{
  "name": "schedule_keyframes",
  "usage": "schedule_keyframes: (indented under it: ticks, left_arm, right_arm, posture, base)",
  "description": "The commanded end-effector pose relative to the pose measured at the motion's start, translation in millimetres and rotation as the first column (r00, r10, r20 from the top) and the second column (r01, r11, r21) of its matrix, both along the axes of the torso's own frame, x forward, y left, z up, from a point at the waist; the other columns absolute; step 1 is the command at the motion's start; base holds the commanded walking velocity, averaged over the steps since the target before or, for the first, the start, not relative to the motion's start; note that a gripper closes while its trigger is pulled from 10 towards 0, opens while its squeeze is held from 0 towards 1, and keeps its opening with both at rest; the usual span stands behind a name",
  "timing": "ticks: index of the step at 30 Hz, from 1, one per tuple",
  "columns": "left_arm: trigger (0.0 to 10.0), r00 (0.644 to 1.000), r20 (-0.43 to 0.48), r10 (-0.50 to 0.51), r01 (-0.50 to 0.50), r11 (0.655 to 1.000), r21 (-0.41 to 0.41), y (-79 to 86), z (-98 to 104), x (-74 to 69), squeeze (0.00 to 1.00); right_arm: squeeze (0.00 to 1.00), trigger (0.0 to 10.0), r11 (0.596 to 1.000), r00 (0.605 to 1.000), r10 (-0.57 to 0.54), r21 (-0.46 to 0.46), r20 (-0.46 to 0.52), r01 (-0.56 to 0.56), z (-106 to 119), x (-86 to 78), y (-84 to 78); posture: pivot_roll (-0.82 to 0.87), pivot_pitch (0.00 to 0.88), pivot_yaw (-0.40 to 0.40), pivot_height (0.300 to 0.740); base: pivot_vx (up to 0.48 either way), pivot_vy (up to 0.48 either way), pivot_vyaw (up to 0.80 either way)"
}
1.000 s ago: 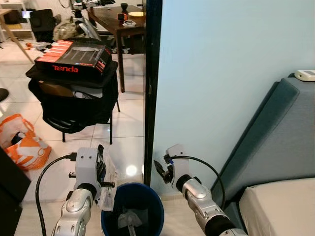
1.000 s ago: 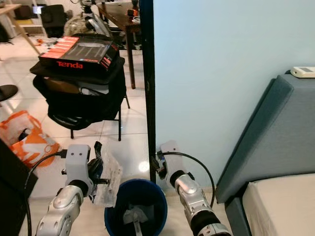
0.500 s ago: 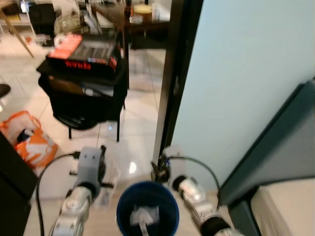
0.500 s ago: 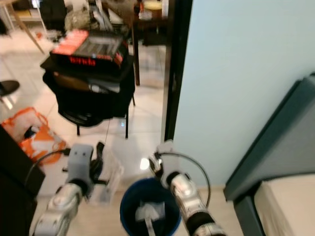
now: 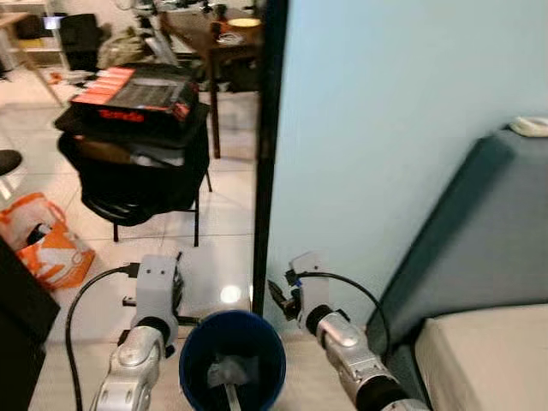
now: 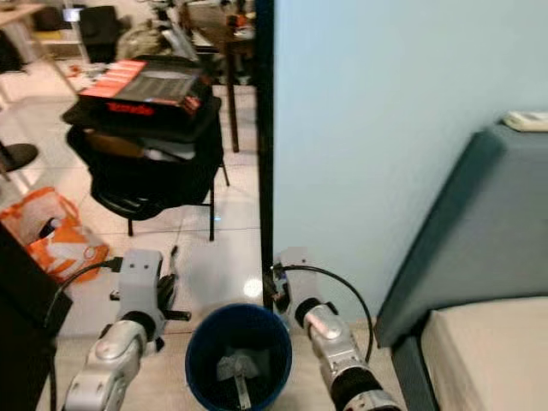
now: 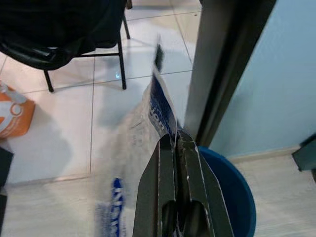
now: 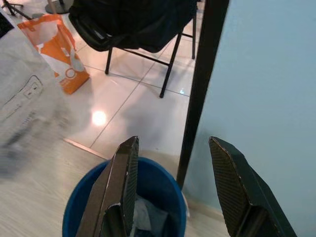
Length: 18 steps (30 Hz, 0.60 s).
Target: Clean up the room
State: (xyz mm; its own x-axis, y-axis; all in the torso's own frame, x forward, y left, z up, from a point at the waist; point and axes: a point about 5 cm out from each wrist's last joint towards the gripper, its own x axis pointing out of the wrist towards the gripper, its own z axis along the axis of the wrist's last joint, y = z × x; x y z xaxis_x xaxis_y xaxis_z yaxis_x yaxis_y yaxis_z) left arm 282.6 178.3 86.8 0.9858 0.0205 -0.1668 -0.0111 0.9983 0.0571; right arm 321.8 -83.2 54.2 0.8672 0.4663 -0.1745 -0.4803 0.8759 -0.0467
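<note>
Blue bin [image 5: 232, 364] sits on the floor between the 2 grippers, at the foot of the dark door frame [image 5: 267, 154]; crumpled trash [image 5: 229, 372] lies inside it. Left gripper [image 7: 177, 148] is clamped shut on a clear plastic wrapper [image 7: 148, 118] with blue print, held beside the bin's rim on the robot's left. In the left wrist view the wrapper is blurred, with the bin showing past the fingers. In the left eye view the wrapper is hard to make out next to the left gripper; 1.0 s ago it showed plainly as a crinkled sheet between that gripper and the bin. Right gripper [image 8: 173, 168] hangs spread wide, holding nothing, above the bin's far rim near the frame and the pale blue wall [image 5: 385, 128].

Compared with 0.5 s ago the whole picture has swung back and is sharper, so the camera moved, not the things. Both arms sit about where they were beside the bin.

Further out: black chair [image 5: 137, 171] stacked with a red and black box [image 5: 137, 90], orange bag [image 5: 47, 244] on the tiles, grey sofa [image 5: 488, 231] at the robot's right with a white remote [image 5: 531, 126] on its top, wooden table [image 5: 205, 38] at the back.
</note>
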Motion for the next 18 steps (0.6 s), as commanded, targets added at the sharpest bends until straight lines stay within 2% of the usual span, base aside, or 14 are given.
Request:
schedule_keyframes:
  ticks: [1, 4, 8, 10, 13, 15, 16, 18]
  left_arm:
    - [10.0, 1.0, -0.01, 0.013, -0.013, 0.999, 0.03, 6.2, -4, -2.9, 0.0]
    - [10.0, 1.0, -0.022, -0.006, 0.008, 0.998, 0.057, 5.8, -7, -2.9, 0.0]
    - [10.0, 0.991, -0.068, -0.117, 0.124, 0.987, 0.106, -2.0, -16, 0.9, 0.0]
    - [10.0, 0.98, -0.089, -0.178, 0.189, 0.971, 0.147, -6.7, -21, 7.5, 0.0]
    - [10.0, 0.971, -0.094, -0.22, 0.234, 0.955, 0.179, -10.3, -22, 12.4, 0.0]
    - [10.0, 0.959, -0.109, -0.26, 0.279, 0.935, 0.218, -14.3, -23, 20.9, 0.0]
    - [10.0, 0.959, -0.109, -0.26, 0.279, 0.935, 0.218, -14.3, -23, 20.9, 0.0]
    - [10.0, 0.957, -0.118, -0.266, 0.288, 0.923, 0.256, -16.9, -22, 30.8, 0.0]
  right_arm:
    - [0.0, 10.0, 1.0, 1.0, 0.011, 0.005, -0.01, -0.011, -2, -1.6, 4.6]
    - [0.0, 10.0, 1.0, 1.0, 0.014, 0.001, -0.011, -0.014, -2, -1.4, 4.8]
    - [0.0, 10.0, 0.999, 1.0, 0.013, -0.04, -0.026, -0.014, -5, -1.3, 2.5]
    - [0.0, 10.0, 0.999, 0.999, 0.005, -0.053, -0.035, -0.007, -6, -0.9, 1.2]
    - [0.0, 10.0, 0.998, 0.999, 0.005, -0.062, -0.048, -0.008, -8, -0.6, 1.0]
    - [0.0, 10.0, 0.993, 0.994, 0.035, -0.107, -0.108, -0.047, -15, -3.0, 3.3]
    - [0.0, 10.0, 0.993, 0.994, 0.035, -0.107, -0.108, -0.047, -15, -3.0, 3.3]
    - [0.0, 10.0, 0.985, 0.985, 0.076, -0.142, -0.155, -0.098, -21, -6.9, 6.4]
  posture:
    - [0.09, 0.087, -0.046, 0.74]
    - [0.09, 0.085, -0.047, 0.74]
    - [0.09, 0.085, -0.051, 0.74]
    - [0.08, 0.087, -0.051, 0.74]
    - [0.08, 0.093, -0.049, 0.74]
    - [0.08, 0.099, -0.043, 0.74]
    - [0.08, 0.099, -0.043, 0.74]
    - [0.06, 0.102, -0.031, 0.74]
  base:
    - [0.0, 0.0, 0.0]
    - [0.0, 0.0, 0.0]
    - [0.0, 0.0, 0.0]
    - [0.0, 0.0, 0.0]
    - [0.0, 0.0, 0.0]
    - [0.0, 0.0, 0.0]
    - [0.0, 0.0, 0.0]
    - [0.0, 0.0, 0.0]
